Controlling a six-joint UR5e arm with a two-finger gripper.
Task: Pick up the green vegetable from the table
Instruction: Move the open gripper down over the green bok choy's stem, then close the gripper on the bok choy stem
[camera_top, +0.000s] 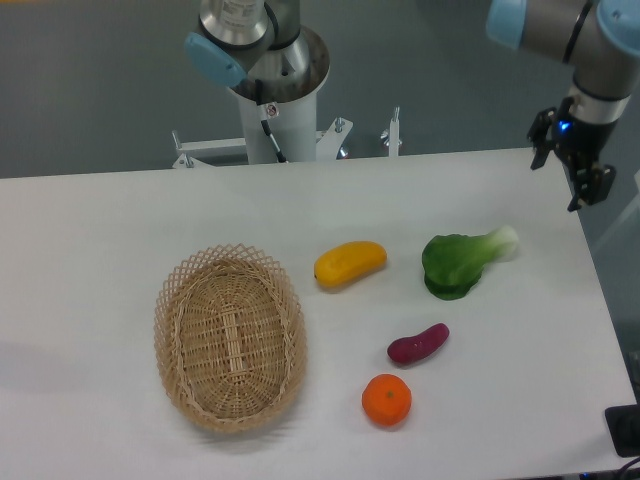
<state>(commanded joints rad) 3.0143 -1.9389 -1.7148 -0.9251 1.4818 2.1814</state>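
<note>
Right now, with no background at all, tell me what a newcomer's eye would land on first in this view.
The bright toy foods stand out against the white table: a green vegetable right of centre, a yellow fruit beside it, then a purple piece and an orange nearer the front edge. The wicker basket fills the left-centre and holds nothing. The gripper hangs over the far right corner, well apart from the vegetable.

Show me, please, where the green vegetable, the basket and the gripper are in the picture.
green vegetable (455, 265): fixed camera view, on its dark leaves.
basket (172, 300): fixed camera view, on its woven left rim.
gripper (588, 190): fixed camera view, between its fingertips, above the table's far right edge.
</note>
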